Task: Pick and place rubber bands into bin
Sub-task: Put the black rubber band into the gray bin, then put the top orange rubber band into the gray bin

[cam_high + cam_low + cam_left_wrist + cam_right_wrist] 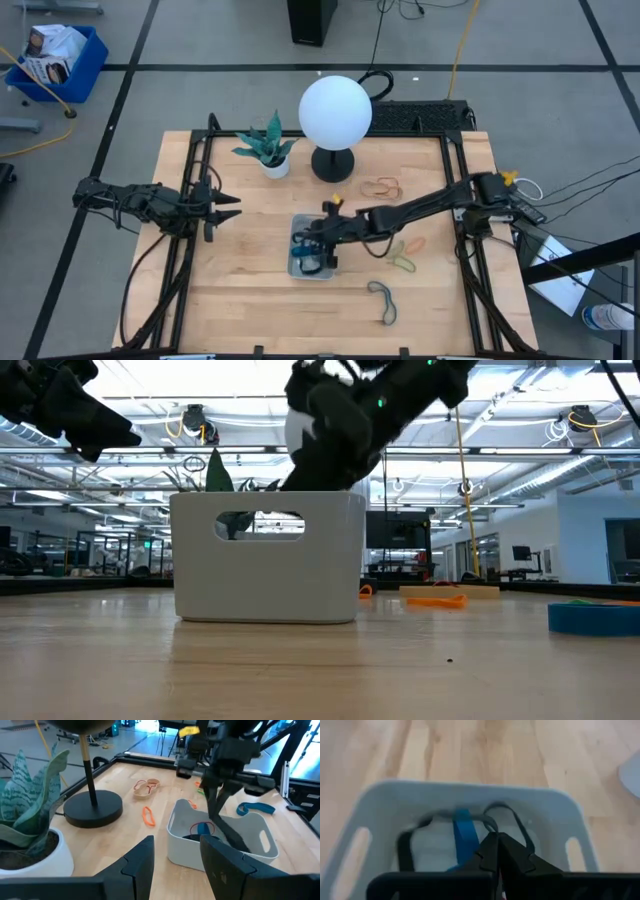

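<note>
The bin (pixel 312 262) sits near the tabletop's (pixel 250 300) middle with the right tool (pixel 325 255) pressed fully together inside it, gripping nothing visible above blue and black rubber bands (pixel 465 835), while beyond the bin the left tool (pixel 228 206) hovers partly open, empty.

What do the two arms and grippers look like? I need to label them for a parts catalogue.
Both arms are dark, slender and jointed. The left gripper ends in two pointed black fingers. The right gripper is black too, with a yellow fitting near the wrist; black cables trail beneath the arms.
</note>
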Robot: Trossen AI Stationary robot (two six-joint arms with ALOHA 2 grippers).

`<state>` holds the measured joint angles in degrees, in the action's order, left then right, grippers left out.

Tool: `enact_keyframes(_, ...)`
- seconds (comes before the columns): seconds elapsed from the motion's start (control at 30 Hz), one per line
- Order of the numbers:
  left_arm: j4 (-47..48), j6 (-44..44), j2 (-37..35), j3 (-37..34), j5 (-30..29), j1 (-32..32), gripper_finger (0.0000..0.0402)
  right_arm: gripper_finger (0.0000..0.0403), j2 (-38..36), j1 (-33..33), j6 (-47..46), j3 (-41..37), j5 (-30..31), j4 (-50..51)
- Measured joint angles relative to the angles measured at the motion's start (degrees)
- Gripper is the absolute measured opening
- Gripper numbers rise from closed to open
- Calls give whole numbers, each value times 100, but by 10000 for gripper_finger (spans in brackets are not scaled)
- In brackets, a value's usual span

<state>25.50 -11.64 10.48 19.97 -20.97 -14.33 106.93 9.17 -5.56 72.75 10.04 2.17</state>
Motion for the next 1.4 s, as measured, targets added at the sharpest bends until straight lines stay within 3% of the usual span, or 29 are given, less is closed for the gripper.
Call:
enact_keyframes(0.53,2,148,2,0,-4,0,166,3,241,23,-4,-2,17,106)
enact_keyframes(0.93,2,144,1,0,-4,0,166,35,241,24,-20,-2,17,91)
enact_keyframes(1.4,2,126,0,0,-4,0,166,124,241,24,-22,-4,24,90)
